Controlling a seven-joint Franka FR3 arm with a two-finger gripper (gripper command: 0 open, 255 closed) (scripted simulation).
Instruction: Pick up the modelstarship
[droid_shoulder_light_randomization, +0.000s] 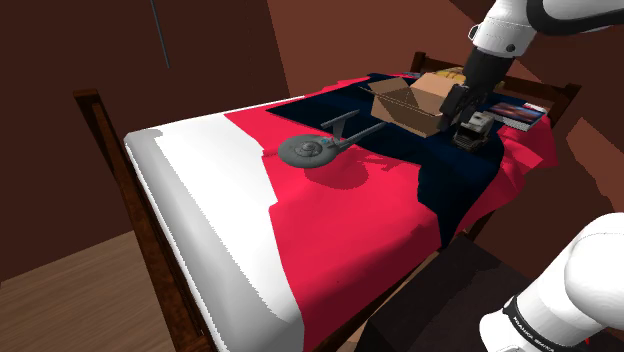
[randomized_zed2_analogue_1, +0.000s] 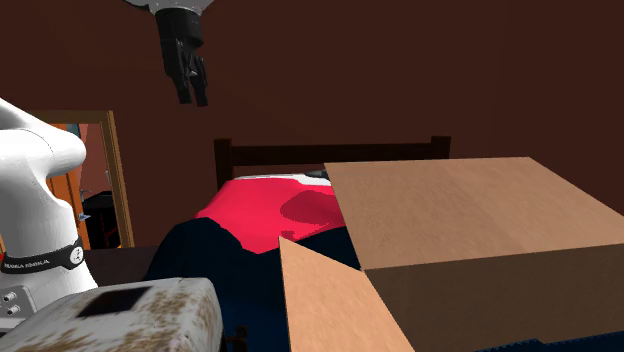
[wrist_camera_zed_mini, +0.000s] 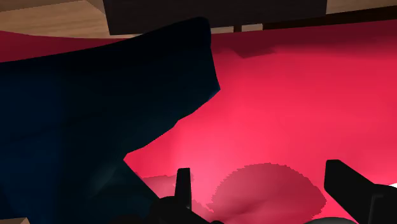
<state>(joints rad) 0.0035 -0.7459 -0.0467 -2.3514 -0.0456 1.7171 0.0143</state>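
Jaws spread apart and empty, my gripper (randomized_zed2_analogue_1: 194, 95) is hanging high over the red cover (droid_shoulder_light_randomization: 350, 220). The grey modelstarship (droid_shoulder_light_randomization: 315, 148) is lying well apart from the jaws, far below them. I am judging this the approach: travelling across, then descending, is coming next.

Qty on the bed (droid_shoulder_light_randomization: 205, 215): 1x grey model starship (droid_shoulder_light_randomization: 312, 148), 1x cardboard box (droid_shoulder_light_randomization: 408, 104), 1x book (droid_shoulder_light_randomization: 522, 113), 1x speckled device (droid_shoulder_light_randomization: 478, 132), 1x red blanket (droid_shoulder_light_randomization: 350, 225), 1x navy blanket (droid_shoulder_light_randomization: 455, 178).
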